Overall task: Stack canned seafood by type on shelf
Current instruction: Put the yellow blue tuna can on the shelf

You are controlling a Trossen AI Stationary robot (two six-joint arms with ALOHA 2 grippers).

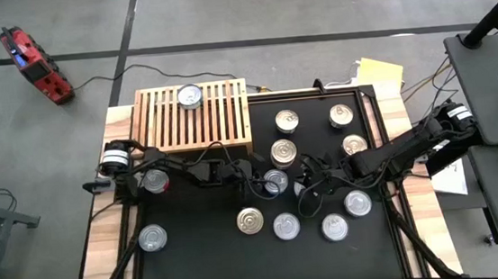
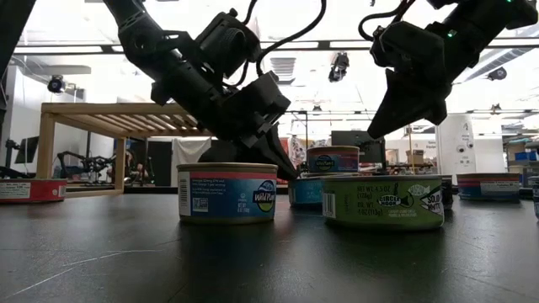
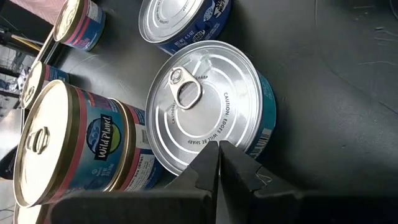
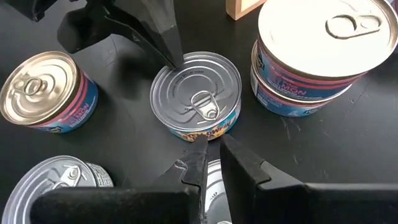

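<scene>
A silver-lidded can (image 4: 196, 93) with a blue label stands on the black mat (image 1: 196, 261) near its middle. My left gripper (image 3: 219, 148), shut, reaches in from the table's left and slants down to this can's lid. My right gripper (image 4: 211, 146), slightly open with nothing between its fingers, hovers above the mat just right of the same can; in the low view it (image 2: 376, 130) hangs well above the can tops. The light-wood shelf (image 1: 220, 115) stands at the far left, with one can (image 1: 189, 96) on its slatted top. My left gripper meets the can with its shut fingertips (image 4: 178, 61) on the lid's rim (image 3: 205, 163), on the side toward the table's left. The fingers slant down from the left. The can stands upright on the mat.
Several more cans stand about the mat, among them a two-can stack (image 4: 311, 56) just beyond the touched can and a gold-lidded one (image 1: 250, 220) nearer the front. Cables trail over both arms. A green-labelled can (image 2: 383, 202) stands close to the low camera.
</scene>
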